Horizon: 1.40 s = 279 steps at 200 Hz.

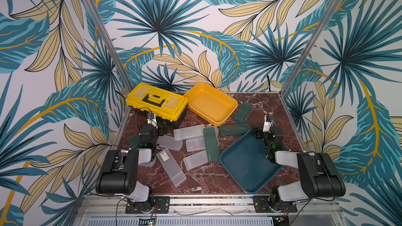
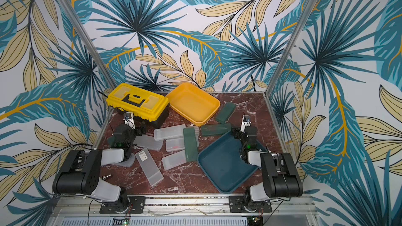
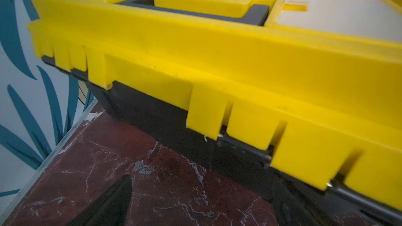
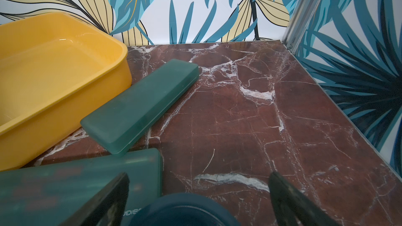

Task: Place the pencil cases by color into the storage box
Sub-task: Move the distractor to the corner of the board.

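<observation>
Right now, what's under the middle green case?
The green case lies across one end of a white case, whose tip shows past it. A second white case and a third white case meet its side. Whether they run under it is hidden.

Nothing legible: the barcode sticker (image 1: 163, 155) on the frosted pencil case (image 1: 174, 171) near the front edge of the worktop (image 1: 206, 181) is too small, and the pale lettering (image 4: 133, 211) on a green pencil case (image 4: 71, 181) is blurred.
</observation>
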{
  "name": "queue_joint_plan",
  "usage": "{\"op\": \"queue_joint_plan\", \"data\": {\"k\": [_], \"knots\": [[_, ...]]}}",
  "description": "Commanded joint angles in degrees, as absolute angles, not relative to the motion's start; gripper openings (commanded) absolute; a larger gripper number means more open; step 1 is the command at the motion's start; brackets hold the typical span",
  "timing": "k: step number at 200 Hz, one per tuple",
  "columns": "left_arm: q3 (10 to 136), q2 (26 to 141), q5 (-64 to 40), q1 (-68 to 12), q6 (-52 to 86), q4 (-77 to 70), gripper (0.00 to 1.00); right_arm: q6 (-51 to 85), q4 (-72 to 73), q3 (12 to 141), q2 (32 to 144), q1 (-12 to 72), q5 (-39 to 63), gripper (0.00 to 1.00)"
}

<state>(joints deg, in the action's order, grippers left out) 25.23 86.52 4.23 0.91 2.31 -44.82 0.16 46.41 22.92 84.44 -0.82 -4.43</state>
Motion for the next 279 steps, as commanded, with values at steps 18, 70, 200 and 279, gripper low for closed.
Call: {"op": "queue_joint_plan", "data": {"k": [18,70,200,279], "knots": [[24.0,87.0,4.7,0.7,1.6,-45.9,1.0,0.2,45.5,23.4,84.5,-1.1,-4.1,0.99],[24.2,86.9,4.3,0.9,1.8,-45.5,0.99,0.0,45.5,23.4,84.4,-1.1,-4.2,0.99],[24.2,87.0,4.1,1.1,1.8,-45.5,0.99,-0.1,45.6,23.1,84.2,-1.1,-4.1,0.99],[24.5,86.3,5.8,0.9,2.3,-45.4,0.96,0.4,45.9,22.7,83.4,-1.1,-5.6,0.99]]}}
